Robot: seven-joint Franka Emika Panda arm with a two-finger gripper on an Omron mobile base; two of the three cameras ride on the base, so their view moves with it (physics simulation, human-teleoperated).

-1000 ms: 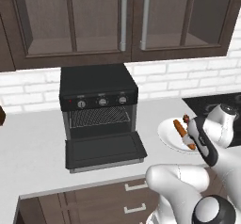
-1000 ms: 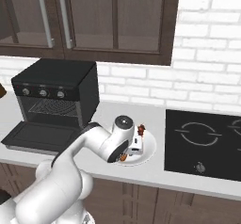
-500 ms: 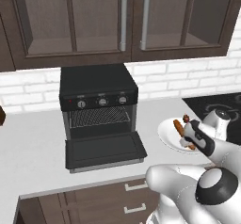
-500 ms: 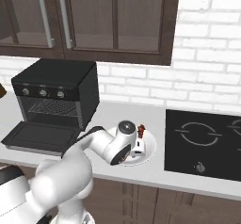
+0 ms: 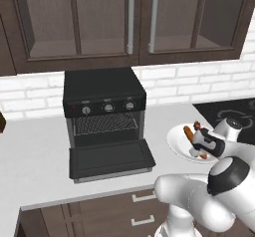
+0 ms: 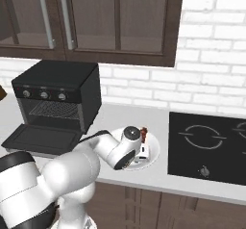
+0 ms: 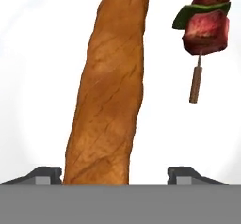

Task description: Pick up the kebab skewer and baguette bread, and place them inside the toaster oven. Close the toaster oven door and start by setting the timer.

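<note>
**Reaching Over the Plate: Arm Pose and Surroundings**

Left base view: Bending from the lower right, the arm folds down so that its hand lies over the white plate (image 5: 175,142) at centre right. The gripper (image 5: 199,144) sits low on the plate, covering most of the baguette bread (image 5: 188,131), whose orange end shows at the hand's upper left. The toaster oven (image 5: 103,89) stands left of centre, its toaster oven door (image 5: 110,159) dropped flat onto the counter (image 5: 35,156). Wall cabinets (image 5: 99,22) span the top.

Right base view: The arm rises from the lower left; its wrist hides much of the plate at centre. The kebab skewer (image 6: 143,132) shows just right of the wrist. A black cooktop (image 6: 206,146) lies at right.

Hand view: The finger tips (image 7: 44,175) stand wide apart at the bottom, the baguette between them, not visibly pinched. The skewer lies upper right, apart from the loaf.
</note>
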